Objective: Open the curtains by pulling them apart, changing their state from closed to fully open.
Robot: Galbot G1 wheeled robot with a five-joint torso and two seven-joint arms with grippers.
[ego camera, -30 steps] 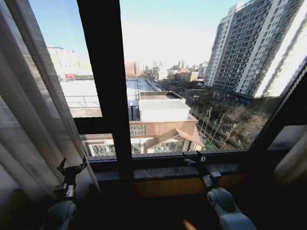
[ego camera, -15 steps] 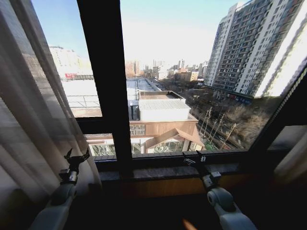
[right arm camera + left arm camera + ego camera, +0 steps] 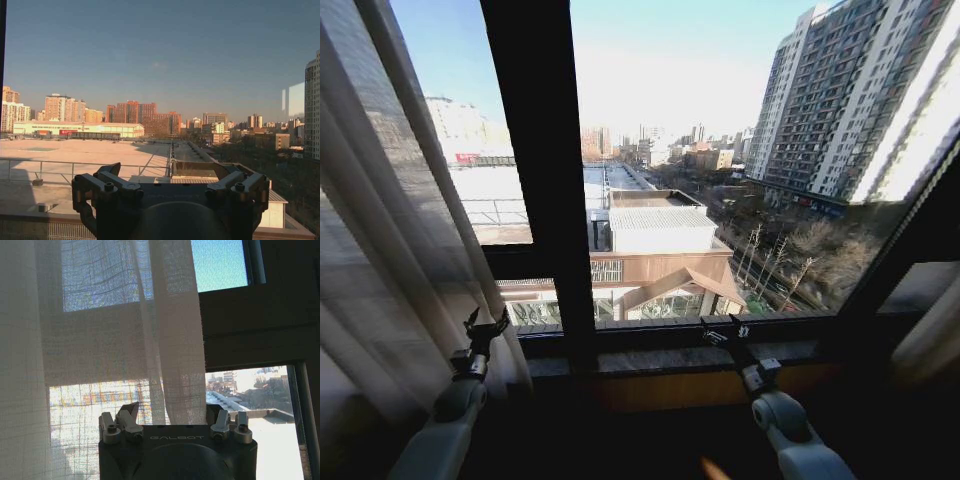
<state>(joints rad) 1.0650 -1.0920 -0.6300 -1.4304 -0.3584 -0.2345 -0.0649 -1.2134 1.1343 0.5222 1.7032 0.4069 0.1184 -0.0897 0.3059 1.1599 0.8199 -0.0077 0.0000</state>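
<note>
Since a second ago the left gripper [image 3: 485,327] has shifted rightward along the edge of the curtains [image 3: 390,260], jaws spread. Left wrist view shows the sheer pleated weave hanging before the open fingers [image 3: 127,421]. Right gripper [image 3: 725,330], jaws open, sits at the window sill [image 3: 660,355].
</note>
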